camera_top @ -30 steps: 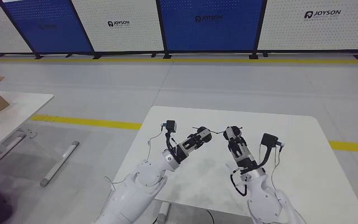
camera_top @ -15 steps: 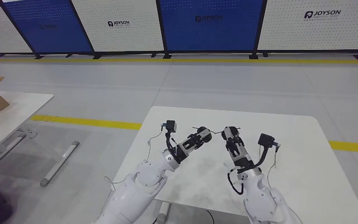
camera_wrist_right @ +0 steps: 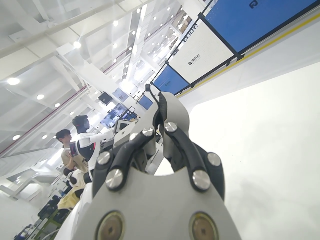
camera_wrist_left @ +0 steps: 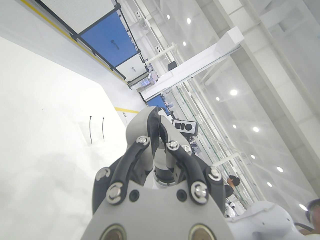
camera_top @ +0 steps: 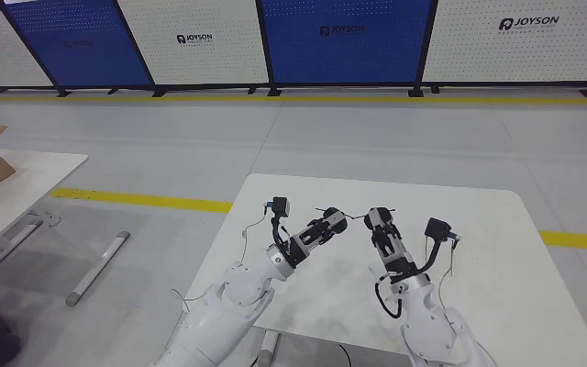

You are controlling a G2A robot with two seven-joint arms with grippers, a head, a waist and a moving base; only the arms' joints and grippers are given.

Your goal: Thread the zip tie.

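While both arms are raised over the surface with their tips nearly meeting, the right pincer is clamped on the zip tie, whose head end juts just past its fingertips. The left pincer has its fingers pressed together. Its own wrist view does not show what they pinch, but from above the thin black strand runs straight into it, so it appears to grip a second tie near its head end.

The two ties meet in the short gap between the two pincers, their long axes running sideways from one to the other, up off the surface. The head to be threaded lies on the left pincer's side and the free tail on the right's. My judgement is that threading depends on lining up the tail tip with the head's slot, and a small angular error would send the tail past it.

Below is the white tabletop, with two spare ties lying side by side well away from the pincers. Beyond it are a grey floor, a yellow line and blue and white panels.
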